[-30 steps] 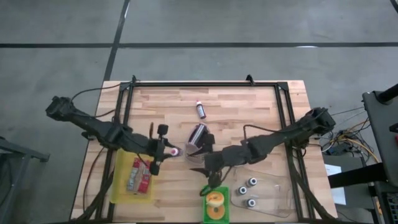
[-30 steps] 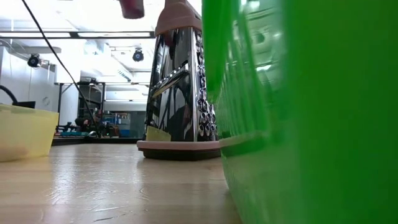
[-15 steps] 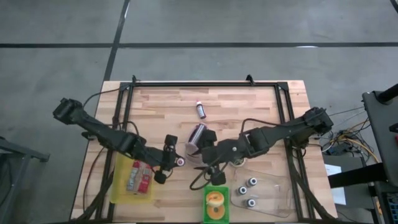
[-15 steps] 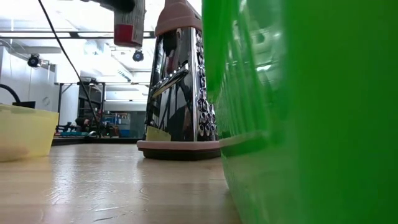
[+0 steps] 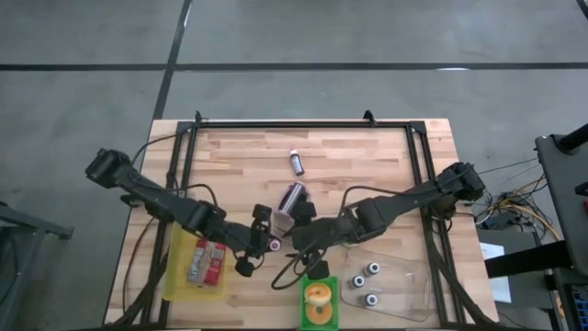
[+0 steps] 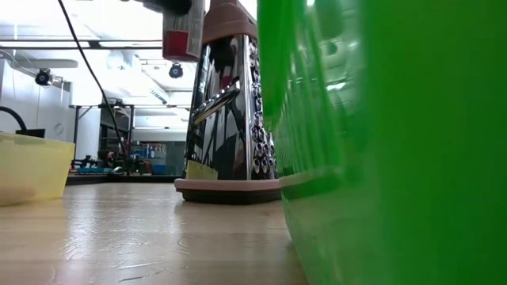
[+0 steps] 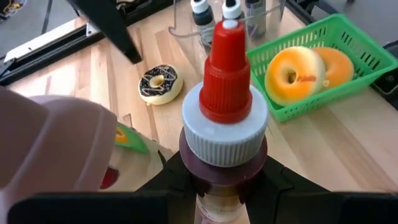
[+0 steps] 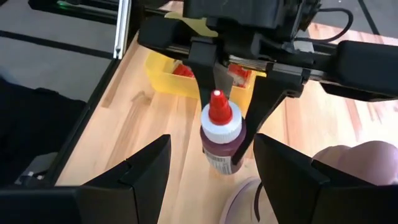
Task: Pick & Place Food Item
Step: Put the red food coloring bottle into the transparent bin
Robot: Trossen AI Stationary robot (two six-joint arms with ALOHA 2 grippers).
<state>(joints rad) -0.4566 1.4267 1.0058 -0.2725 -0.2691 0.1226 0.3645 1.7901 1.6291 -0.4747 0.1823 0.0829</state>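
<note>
My left gripper [image 5: 266,241] is near the table's middle, shut on a small bottle [image 7: 225,106] that has a red nozzle, a white collar and dark contents. My right gripper [image 8: 211,140] faces it from the right, open. The bottle [image 8: 221,134] shows just ahead of the right fingers, apart from them. A chocolate donut [image 7: 158,83] lies flat on the wood. Two glazed donuts [image 7: 298,71] lie in a green basket [image 5: 319,303] at the near edge. My left gripper pinches the bottle between its two fingers at the body's sides, just under the white collar [image 7: 214,177]. The fingers [image 8: 261,106] slant down from the table's left. The bottle is lifted clear of the table [image 6: 184,32], nozzle up.
A steel box grater [image 5: 292,198] with a pink top stands just beyond both grippers. A yellow bin [image 5: 197,262] with red packets sits at the near left. A clear tray [image 5: 377,280] of bottles is at the near right. Another small bottle [image 5: 296,162] lies farther back.
My left gripper has carried the bottle toward the table's right and near edge and a little down, still shut on it. In the low view the bottle has come in from the top and moved toward the grater. My right gripper has turned toward the bottle.
</note>
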